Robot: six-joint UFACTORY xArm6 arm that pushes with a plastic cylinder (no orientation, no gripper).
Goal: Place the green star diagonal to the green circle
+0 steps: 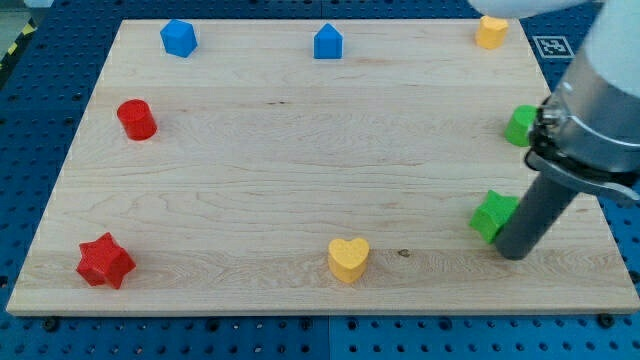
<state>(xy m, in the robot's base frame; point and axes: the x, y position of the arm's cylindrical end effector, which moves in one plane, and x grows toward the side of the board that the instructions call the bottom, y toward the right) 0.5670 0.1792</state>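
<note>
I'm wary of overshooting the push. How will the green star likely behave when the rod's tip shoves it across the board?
The green star looks small, solid and stiff, so it should probably slide flat on the smooth wooden board rather than roll or tip. Its points may make it spin if my tip, now right beside it at the view's right, pushes off-centre.

My tip rests on the board touching the green star's right side, near the view's bottom right; the green circle sits above them at the right edge.
</note>
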